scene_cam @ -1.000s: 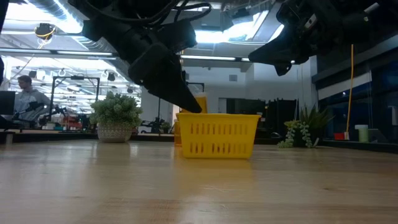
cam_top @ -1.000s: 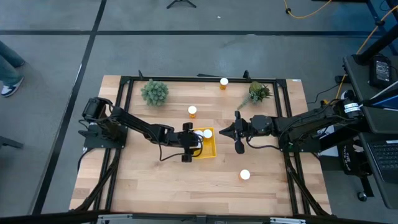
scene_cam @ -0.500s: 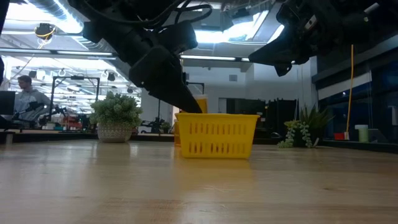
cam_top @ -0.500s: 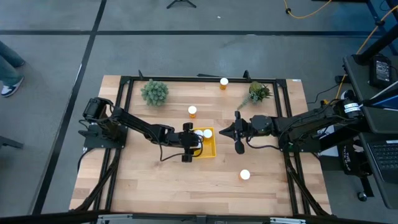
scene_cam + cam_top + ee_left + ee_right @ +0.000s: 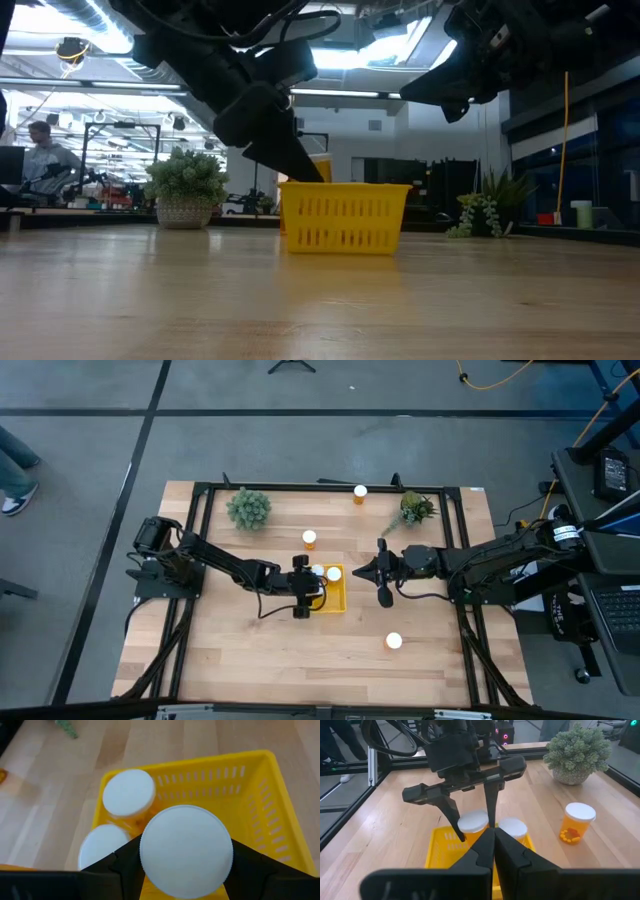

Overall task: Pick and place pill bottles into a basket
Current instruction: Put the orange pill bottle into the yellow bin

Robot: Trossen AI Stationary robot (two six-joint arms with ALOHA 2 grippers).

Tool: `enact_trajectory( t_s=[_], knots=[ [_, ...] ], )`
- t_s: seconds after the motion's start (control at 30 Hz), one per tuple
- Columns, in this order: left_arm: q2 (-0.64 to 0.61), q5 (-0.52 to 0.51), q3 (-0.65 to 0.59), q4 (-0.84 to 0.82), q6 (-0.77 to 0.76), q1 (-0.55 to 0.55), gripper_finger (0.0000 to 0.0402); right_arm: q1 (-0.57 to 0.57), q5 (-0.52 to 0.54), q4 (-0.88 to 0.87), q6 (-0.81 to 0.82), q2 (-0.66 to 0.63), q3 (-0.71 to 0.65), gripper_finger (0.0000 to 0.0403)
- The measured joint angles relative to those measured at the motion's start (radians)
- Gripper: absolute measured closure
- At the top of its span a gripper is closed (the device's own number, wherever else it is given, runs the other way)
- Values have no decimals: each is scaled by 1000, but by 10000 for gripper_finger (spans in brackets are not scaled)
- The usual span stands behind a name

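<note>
The yellow basket (image 5: 336,598) stands mid-table and also shows in the low view (image 5: 345,215). Two pill bottles (image 5: 128,794) (image 5: 102,847) stand inside it. My left gripper (image 5: 306,584) is over the basket's left end, shut on a third bottle (image 5: 186,851) whose lower part is inside the basket (image 5: 472,824). My right gripper (image 5: 358,572) is shut and empty, hovering just right of the basket. Three more bottles stand on their bases on the table: one (image 5: 310,538) behind the basket, one (image 5: 360,491) at the far edge, and one (image 5: 393,641) near right. My left gripper pinches the bottle between its two fingers (image 5: 451,812), one on each side just under the white cap (image 5: 186,851). The fingers come from above, slanting down from the table's left. The bottle is upright with its lower part inside the basket; whether it stands on the floor, I cannot tell.
A round green plant (image 5: 248,508) stands far left and a trailing plant (image 5: 414,509) far right. A black frame (image 5: 200,510) runs around the table. Bare wood lies along the near side (image 5: 300,660). A person (image 5: 45,160) sits in the room behind.
My left gripper, still shut on the bottle, has shifted a little toward the table's left, and the basket has slid slightly the same way along the table. My right gripper has kept still.
</note>
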Motion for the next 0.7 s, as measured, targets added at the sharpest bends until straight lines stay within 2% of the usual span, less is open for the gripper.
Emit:
enact_trajectory(
  t_s=[0.37,0.7],
  knots=[
    [0,9,0,-8,-1,-4,157,0,0,-1,0,0,0,387],
    [0,9,0,-12,-1,-4,162,0,0,-1,0,0,0,387]
  ],
)
